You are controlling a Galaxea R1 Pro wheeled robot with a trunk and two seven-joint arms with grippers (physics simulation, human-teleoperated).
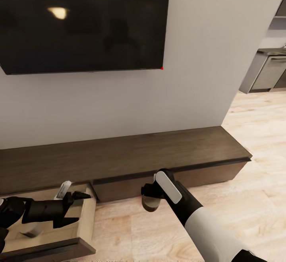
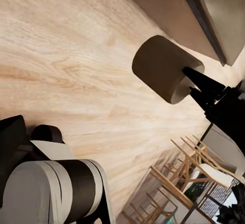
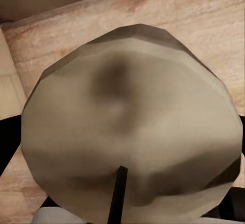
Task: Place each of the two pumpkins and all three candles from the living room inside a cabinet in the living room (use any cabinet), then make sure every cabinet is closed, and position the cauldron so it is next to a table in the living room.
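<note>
Nothing to read anywhere here: the dark wall-mounted TV screen (image 1: 81,21) carries no logo or text, the long wooden cabinet (image 1: 131,156) is plain-fronted, and the candle (image 3: 130,119) has no label.

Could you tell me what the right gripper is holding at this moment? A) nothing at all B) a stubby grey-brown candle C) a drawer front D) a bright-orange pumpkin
B: the right gripper is shut on a stubby grey-brown candle above the wood floor, in front of the cabinet.
</note>
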